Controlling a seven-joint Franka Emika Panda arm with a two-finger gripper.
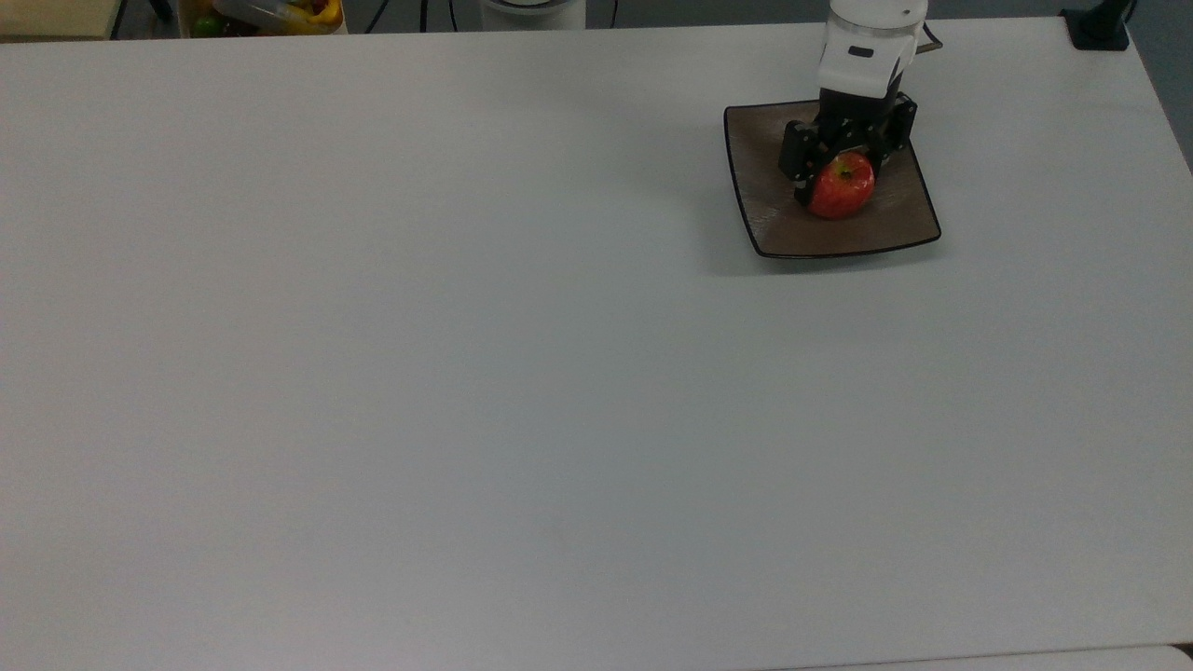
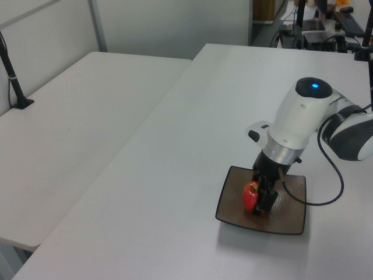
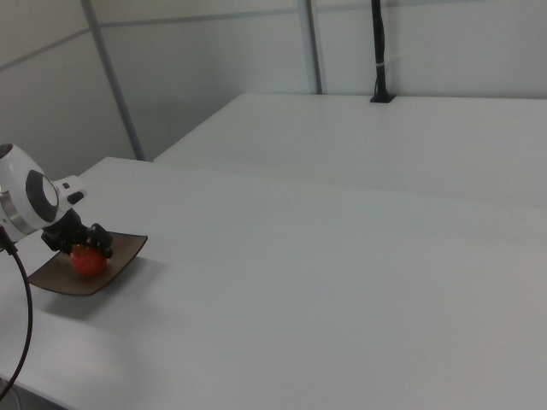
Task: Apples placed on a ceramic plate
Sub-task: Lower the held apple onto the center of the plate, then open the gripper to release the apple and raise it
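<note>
Apple [image 1: 843,186] sits on the ceramic plate [image 1: 792,233], near the plate's middle, stem dimple (yellow-green patch) facing up. Plate lies flat on the white worktop [image 1: 466,373], toward the top view's upper right corner.

Claw [image 1: 839,172] is down over the plate, its black fingers [image 1: 794,157] bracketing the apple: one finger against the apple's left flank in the top view, the other partly hidden behind the fruit. Claw is opening around the apple, fingers letting go of it. In the left view the apple [image 2: 251,195] shows just left of the claw [image 2: 260,197], low against the plate [image 2: 291,219]. In the right view the apple [image 3: 86,260] rests directly under the claw [image 3: 83,248].
</note>
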